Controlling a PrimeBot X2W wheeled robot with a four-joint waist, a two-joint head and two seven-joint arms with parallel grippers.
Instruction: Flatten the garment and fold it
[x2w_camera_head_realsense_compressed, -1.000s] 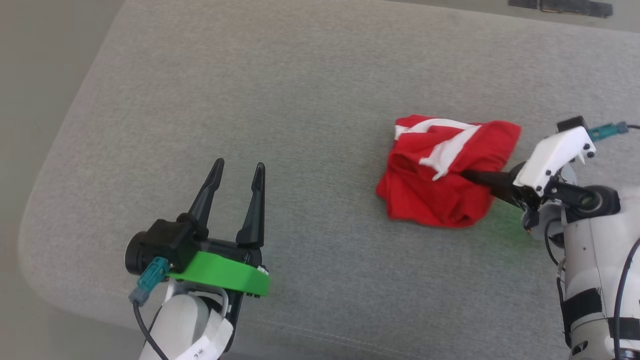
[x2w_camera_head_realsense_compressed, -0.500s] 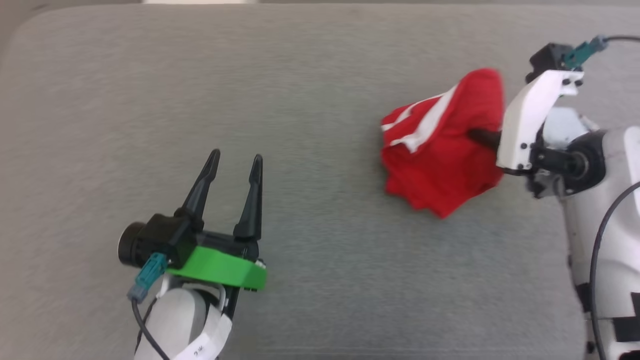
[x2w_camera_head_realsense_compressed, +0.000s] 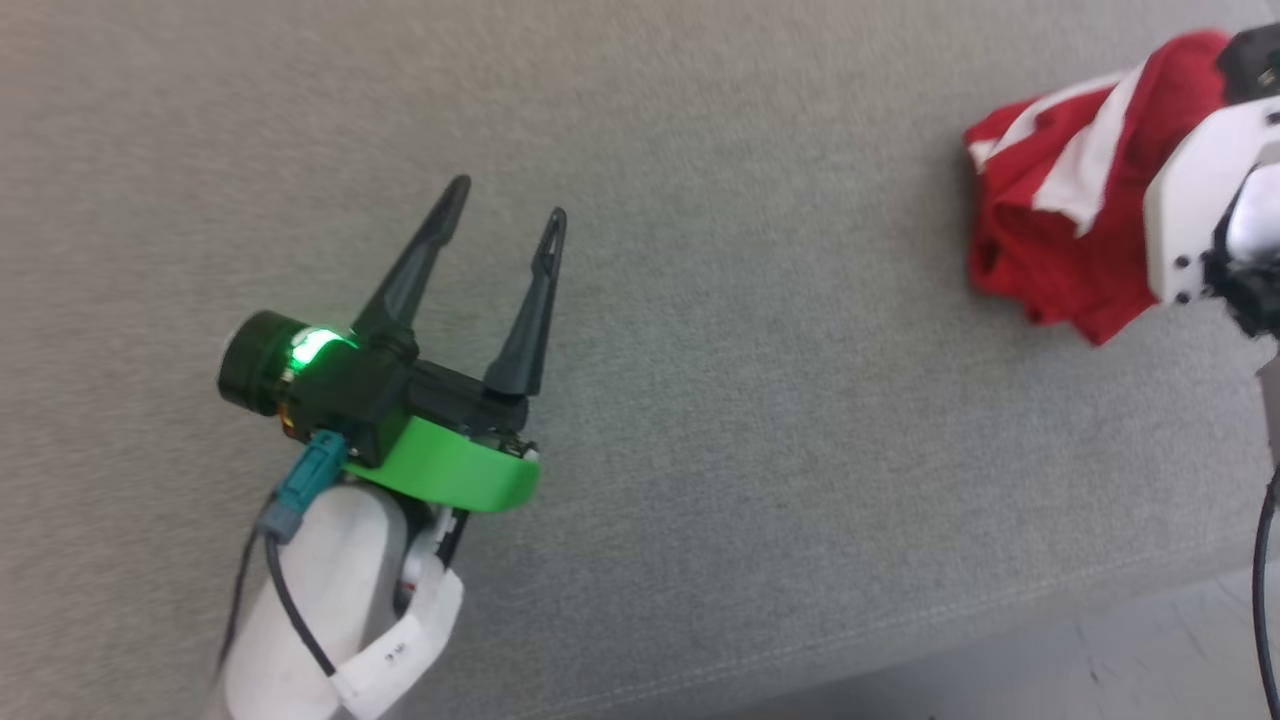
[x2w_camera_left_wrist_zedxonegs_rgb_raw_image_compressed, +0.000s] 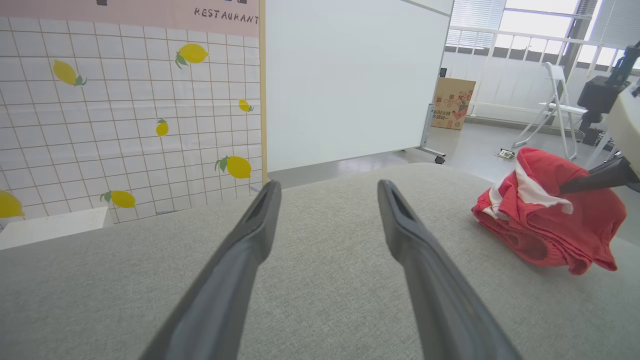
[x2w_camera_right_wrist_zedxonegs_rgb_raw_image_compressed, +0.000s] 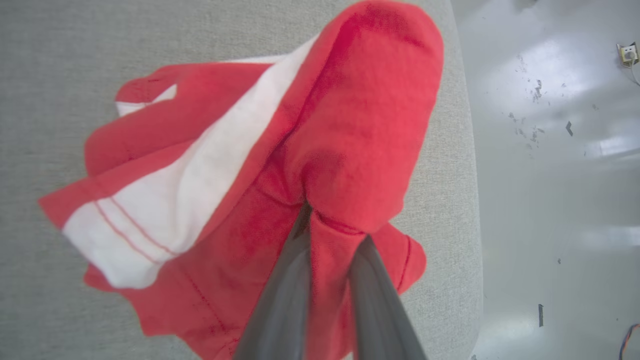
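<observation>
Right gripper (x2w_camera_right_wrist_zedxonegs_rgb_raw_image_compressed: 327, 225) is pinching the folded garment (x2w_camera_right_wrist_zedxonegs_rgb_raw_image_compressed: 210, 165) on the grey cushion (x2w_camera_head_realsense_compressed: 700, 400), while left gripper (x2w_camera_head_realsense_compressed: 507, 198), fingers spread and empty, is hovering well apart to its left.

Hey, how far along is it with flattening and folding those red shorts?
Late. Done: the right end effector is shut on a pinch of the shorts. In hand: they hang folded from that grip, lower edge on the grey cushion. Left: only setting them down and letting go; the left end effector is open, empty and well apart from them.
</observation>
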